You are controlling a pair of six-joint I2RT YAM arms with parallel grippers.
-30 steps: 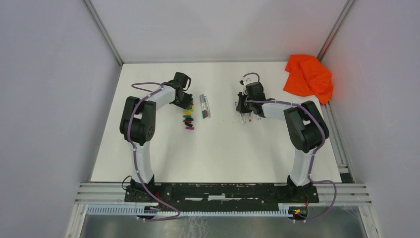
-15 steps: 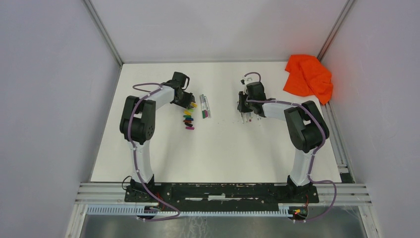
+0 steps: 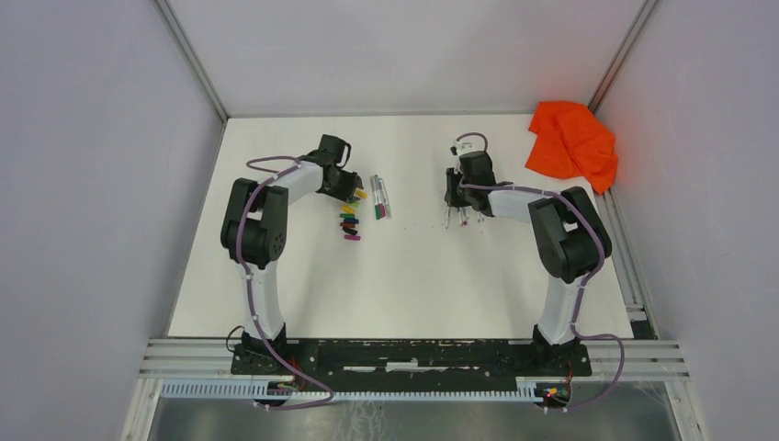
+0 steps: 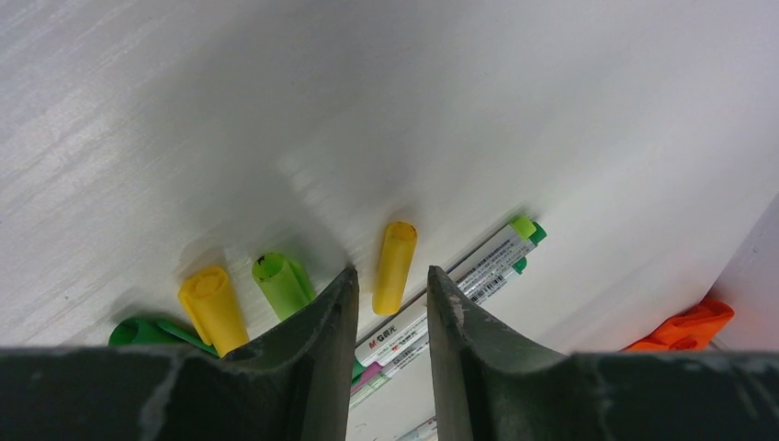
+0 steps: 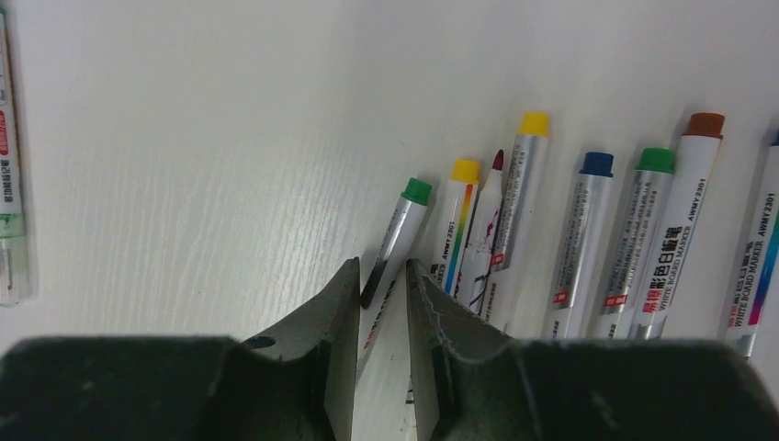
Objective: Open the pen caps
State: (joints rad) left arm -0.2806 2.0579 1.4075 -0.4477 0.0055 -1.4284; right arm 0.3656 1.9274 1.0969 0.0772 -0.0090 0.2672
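My left gripper (image 4: 390,273) stands open, low over the table. A yellow pen cap (image 4: 395,266) lies loose just past its fingertips. More pen caps lie to its left: yellow (image 4: 213,308), light green (image 4: 280,283) and green (image 4: 138,331). Capped pens (image 4: 478,274) lie under and beyond the jaws. In the top view the caps (image 3: 349,220) form a short column beside the left gripper (image 3: 354,191). My right gripper (image 5: 381,264) is open astride a green-ended pen (image 5: 402,220), the leftmost of a row of several uncapped pens (image 5: 588,239) lying on the table.
An orange cloth (image 3: 571,142) is crumpled at the far right corner. Three capped pens (image 3: 378,197) lie side by side between the two arms. Grey walls close in the white table (image 3: 395,276) on the left, right and back.
Both grippers have opened. The left one let the yellow cap drop near the capped pens. The right one let go of the green-ended pen and drew back slightly.
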